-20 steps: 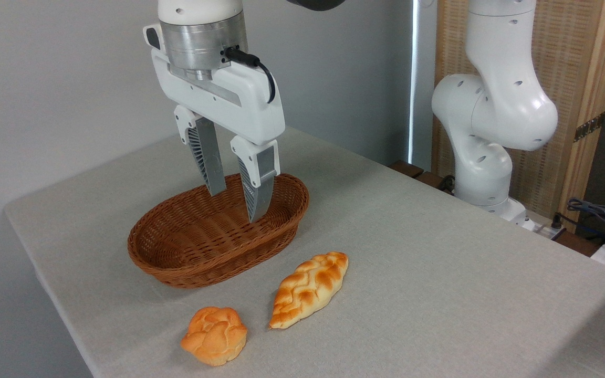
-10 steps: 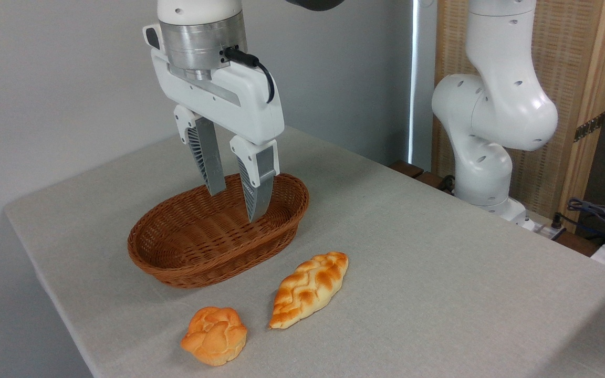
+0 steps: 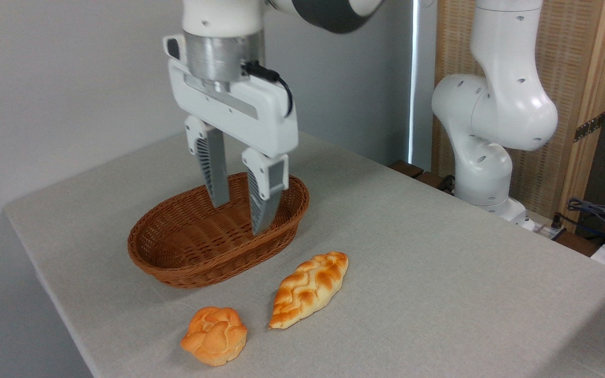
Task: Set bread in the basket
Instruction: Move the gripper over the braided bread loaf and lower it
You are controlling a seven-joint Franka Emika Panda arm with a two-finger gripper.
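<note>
The bread (image 3: 309,289), a long braided golden loaf with pointed ends, lies on the grey tablecloth in front of the basket and to its right. The basket (image 3: 168,268), an oval reddish-brown wicker one, holds nothing. My gripper (image 3: 240,219) hangs open over the right half of the basket with nothing between its ribbed fingers (image 3: 213,170). It is behind and to the left of the bread, well apart from it.
A small round knotted orange bun (image 3: 214,335) sits near the front edge, left of the bread. The robot's white base (image 3: 483,157) stands at the table's back right. Cables (image 3: 596,212) lie off the table at far right. The table edge (image 3: 45,294) runs along the left.
The gripper has shifted a little to the right and slightly downward over the basket, still open. The bread, bun and basket have not moved.
</note>
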